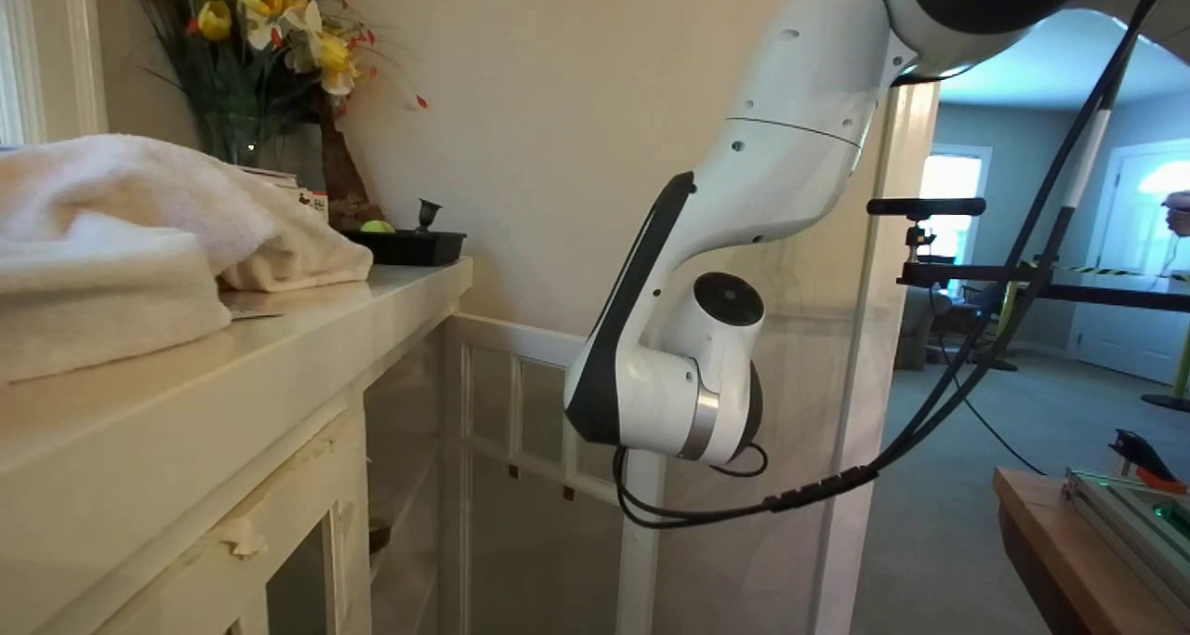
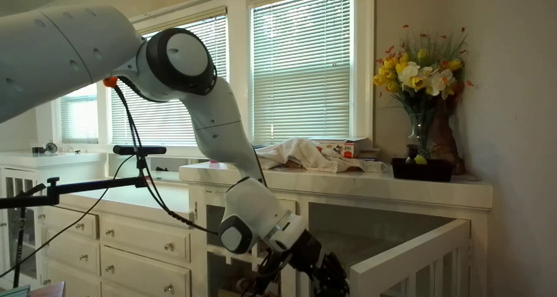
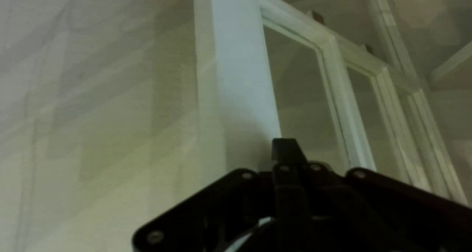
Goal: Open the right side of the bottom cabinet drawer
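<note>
My claw point(image 3: 289, 151) sits narrow, nothing visible in it, with the cabinet door point(image 3: 342, 93) swung out at its one o'clock in the wrist view, so I judge opening nearly done, needing a gentle outward push next.

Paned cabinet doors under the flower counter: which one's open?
The right door in an exterior view: it stands swung outward. The left door, partly behind the arm, looks shut.
</note>
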### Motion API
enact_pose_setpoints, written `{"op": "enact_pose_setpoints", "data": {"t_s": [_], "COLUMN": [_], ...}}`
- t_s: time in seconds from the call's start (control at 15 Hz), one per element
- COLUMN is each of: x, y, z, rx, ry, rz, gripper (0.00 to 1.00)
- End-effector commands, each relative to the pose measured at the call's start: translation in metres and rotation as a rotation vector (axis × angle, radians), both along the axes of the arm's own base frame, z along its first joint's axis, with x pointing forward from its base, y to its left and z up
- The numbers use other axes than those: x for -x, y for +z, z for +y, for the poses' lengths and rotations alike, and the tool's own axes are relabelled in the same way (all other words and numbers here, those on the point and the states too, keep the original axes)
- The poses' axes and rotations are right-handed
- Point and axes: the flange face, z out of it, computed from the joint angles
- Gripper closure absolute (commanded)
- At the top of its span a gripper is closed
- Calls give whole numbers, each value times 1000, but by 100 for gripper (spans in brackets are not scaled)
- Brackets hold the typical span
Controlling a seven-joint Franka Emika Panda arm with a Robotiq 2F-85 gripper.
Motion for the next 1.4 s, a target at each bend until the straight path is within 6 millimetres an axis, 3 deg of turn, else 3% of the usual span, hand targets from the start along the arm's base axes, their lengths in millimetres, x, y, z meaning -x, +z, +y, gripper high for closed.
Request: {"op": "enact_pose_setpoints", "data": {"t_s": [0.0, 0.4, 0.73, 0.8, 0.87, 1.07, 1.13, 1.33], "x": [16, 42, 32, 27, 21, 15, 27, 67], "y": [30, 68, 79, 78, 75, 74, 72, 70], "z": [-23, -89, -160, -163, -159, -106, -91, -43], "rx": [-28, -14, 22, 23, 27, 15, 26, 73], "ry": [-79, -228, -244, -237, -221, -128, -121, -132], "rz": [0, -34, -49, -44, -49, -73, -83, -134], "gripper": [100, 100, 100, 100, 100, 100, 74, 63]}}
